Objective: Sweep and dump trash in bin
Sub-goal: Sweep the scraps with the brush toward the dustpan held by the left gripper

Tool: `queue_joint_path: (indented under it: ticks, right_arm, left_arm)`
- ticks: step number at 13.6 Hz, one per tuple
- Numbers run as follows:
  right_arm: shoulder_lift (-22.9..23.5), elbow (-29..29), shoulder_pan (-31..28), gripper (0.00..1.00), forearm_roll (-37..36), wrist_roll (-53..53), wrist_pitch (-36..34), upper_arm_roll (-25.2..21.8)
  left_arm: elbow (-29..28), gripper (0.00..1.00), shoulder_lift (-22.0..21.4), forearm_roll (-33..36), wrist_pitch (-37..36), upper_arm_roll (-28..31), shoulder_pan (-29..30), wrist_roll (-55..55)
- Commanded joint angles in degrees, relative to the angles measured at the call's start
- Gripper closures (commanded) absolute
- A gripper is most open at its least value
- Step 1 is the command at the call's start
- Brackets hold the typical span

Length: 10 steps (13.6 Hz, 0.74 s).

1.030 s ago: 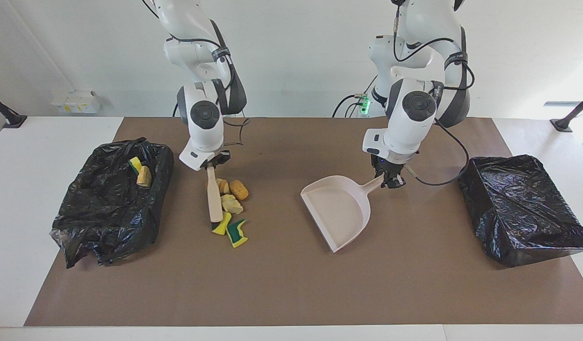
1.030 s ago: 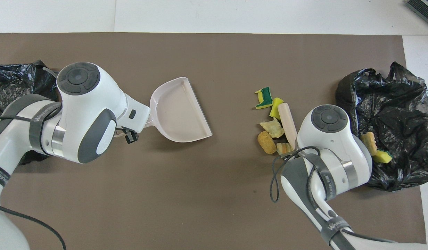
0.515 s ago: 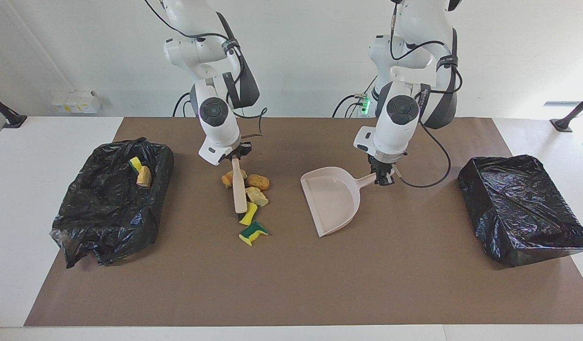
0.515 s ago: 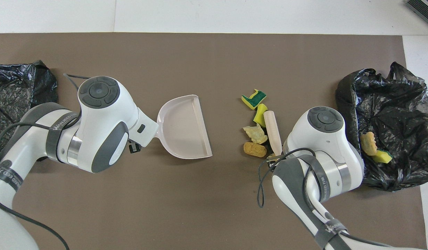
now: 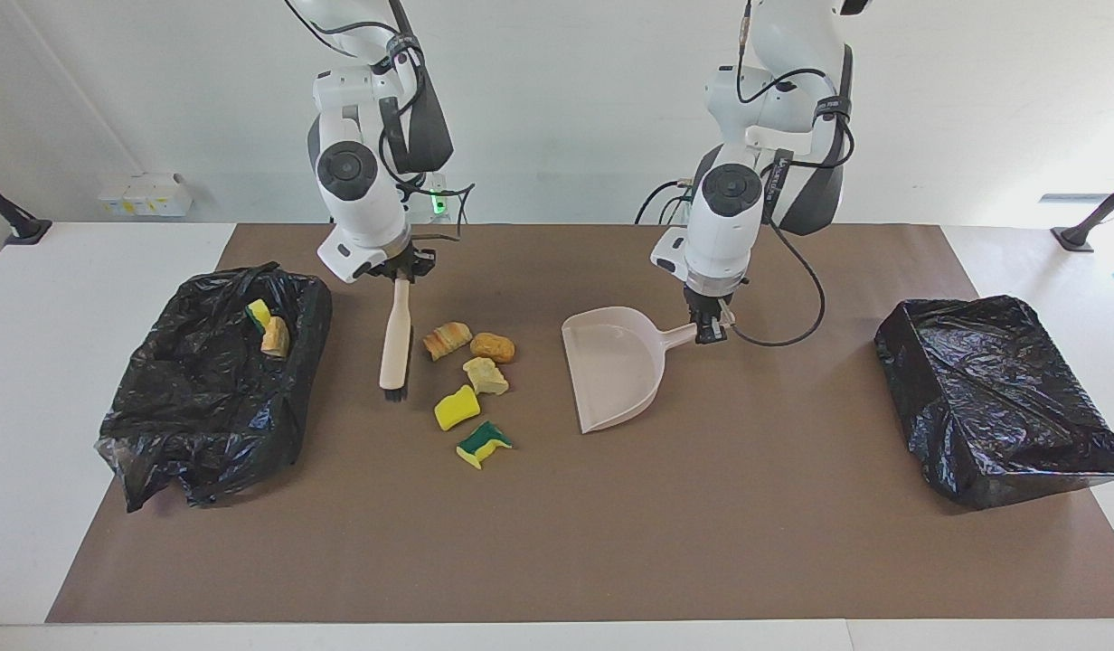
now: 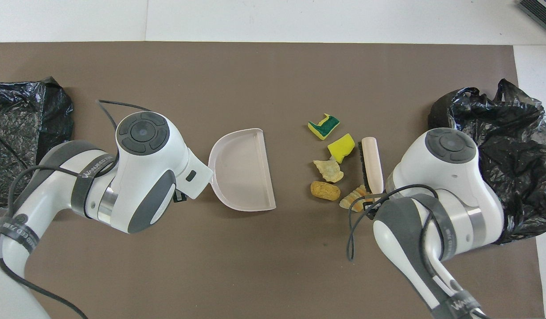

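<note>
Five scraps of trash lie loose on the brown mat: a tan bread chunk (image 5: 447, 340), an orange chunk (image 5: 493, 346), a pale chunk (image 5: 486, 375), a yellow sponge (image 5: 457, 408) and a green-and-yellow sponge (image 5: 483, 444). Two more scraps (image 5: 268, 325) sit in the black-bagged bin (image 5: 204, 389) at the right arm's end. My right gripper (image 5: 401, 271) is shut on a beige brush (image 5: 396, 339) that slants down between this bin and the pile. My left gripper (image 5: 709, 327) is shut on the handle of the beige dustpan (image 5: 611, 366), whose mouth faces the pile.
A second black-bagged bin (image 5: 1000, 398) stands at the left arm's end of the mat. In the overhead view the dustpan (image 6: 242, 170) and the pile (image 6: 328, 170) lie about a hand's width apart, with the brush (image 6: 372, 164) beside the scraps.
The brush pushed the scraps toward the dustpan, then drew back toward the right arm's end, off the pile. My left gripper brought the dustpan closer to the pile and turned its mouth toward it.
</note>
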Motion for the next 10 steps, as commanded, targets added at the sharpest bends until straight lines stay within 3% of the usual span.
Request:
queue_joint_path:
  ticks: [1, 7, 10]
  right_arm:
    - [-6.9, -10.0, 0.0, 1.0, -4.6, 1.2, 4.5, 0.7]
    - [-3.5, -13.0, 3.9, 1.0, -3.4, 4.2, 8.2, 1.1]
    - [0.8, -11.7, 7.6, 1.0, 4.2, 4.4, 11.4, 1.1]
  left_arm:
    - [-2.4, 1.0, 0.1, 1.0, 4.0, 0.7, -2.8, -3.6]
    - [-3.7, 1.0, 0.1, 1.0, 6.1, 0.7, -2.2, 0.4]
    - [-4.7, 1.0, -0.2, 0.9, 7.7, 0.7, -2.2, 1.9]
